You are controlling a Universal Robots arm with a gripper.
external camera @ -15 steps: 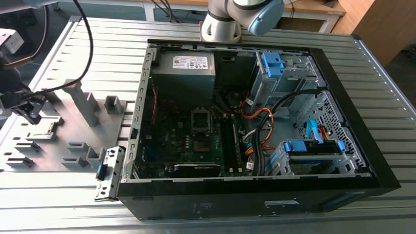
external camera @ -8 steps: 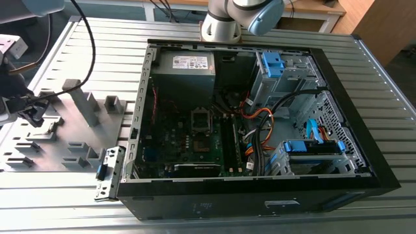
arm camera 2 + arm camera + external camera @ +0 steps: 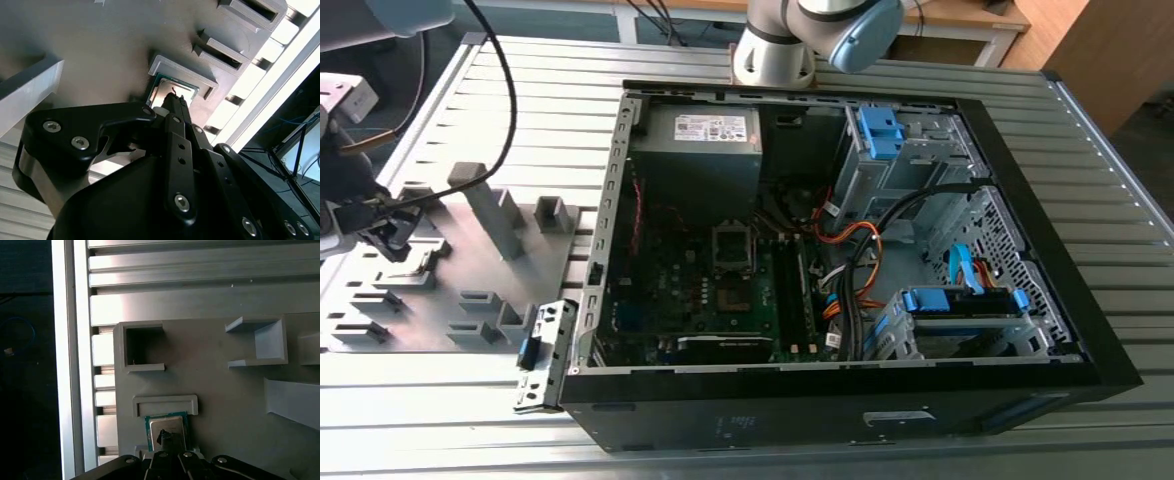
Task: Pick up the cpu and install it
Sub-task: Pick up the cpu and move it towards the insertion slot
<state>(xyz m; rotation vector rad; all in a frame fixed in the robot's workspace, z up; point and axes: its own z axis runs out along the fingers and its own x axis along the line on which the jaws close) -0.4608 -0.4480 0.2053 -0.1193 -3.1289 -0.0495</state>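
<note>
The cpu point(image 3: 172, 421) is a small silver-grey square with a green rim. It lies flat in a low bracket on the grey fixture plate point(image 3: 225, 390). In both wrist views my gripper point(image 3: 167, 437) is shut, its black fingertips meeting in a narrow tip right over the middle of the cpu point(image 3: 167, 85). Whether the tip touches the chip I cannot tell. In the exterior view my gripper point(image 3: 387, 240) hangs over the plate point(image 3: 454, 290) at the far left, well apart from the open computer case point(image 3: 854, 250).
The case lies on its side on a ribbed aluminium table point(image 3: 1121, 200), its motherboard with a bare square socket point(image 3: 731, 245) facing up amid cables and blue drive bays. Grey upright holders point(image 3: 494, 215) stand on the fixture plate. The arm's base point(image 3: 774, 50) is behind the case.
</note>
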